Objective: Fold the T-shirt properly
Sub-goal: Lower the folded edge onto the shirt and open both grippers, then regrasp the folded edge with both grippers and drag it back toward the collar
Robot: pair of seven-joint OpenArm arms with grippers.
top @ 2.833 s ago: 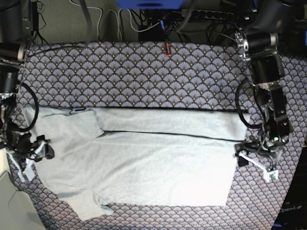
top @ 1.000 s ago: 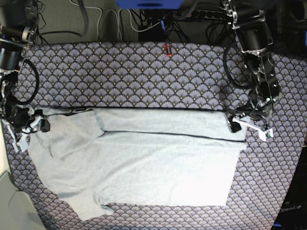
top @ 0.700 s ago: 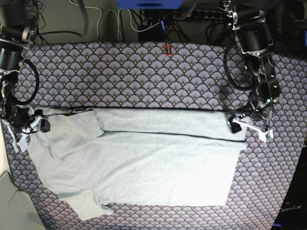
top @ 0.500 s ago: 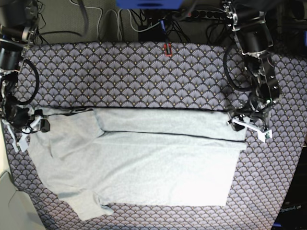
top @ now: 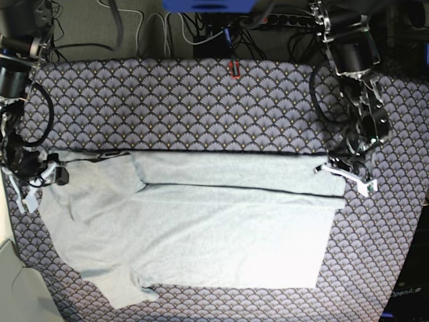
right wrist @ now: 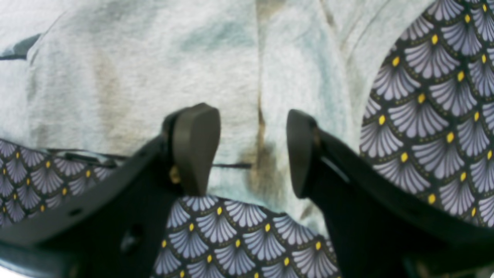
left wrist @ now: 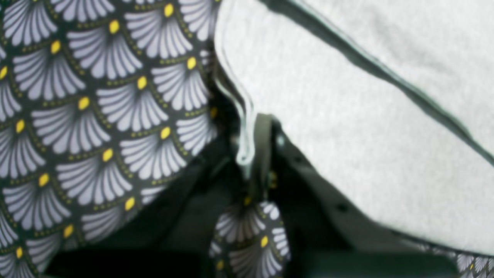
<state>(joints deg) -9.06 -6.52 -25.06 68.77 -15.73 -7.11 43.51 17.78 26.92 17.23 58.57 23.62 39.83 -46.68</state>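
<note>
The light grey T-shirt lies flat on the scallop-patterned tablecloth, its far strip folded toward me. No lettering shows on the shirt. My left gripper sits at the shirt's far right corner. In the left wrist view this gripper is shut on the shirt's hem, which runs up out of the pinched fingers. At the shirt's left end, my right gripper stands by the sleeve. In the right wrist view that gripper is open, its dark fingers astride grey cloth near its edge.
Cables and a power strip run along the table's far edge, with a small red object on the cloth there. A pale surface juts in at the near left corner. Bare tablecloth surrounds the shirt.
The left gripper has gone from wide open to shut on the hem at the shirt's far right corner, moving down and toward the far edge. The right arm has also shifted; the shirt has stayed in place.
</note>
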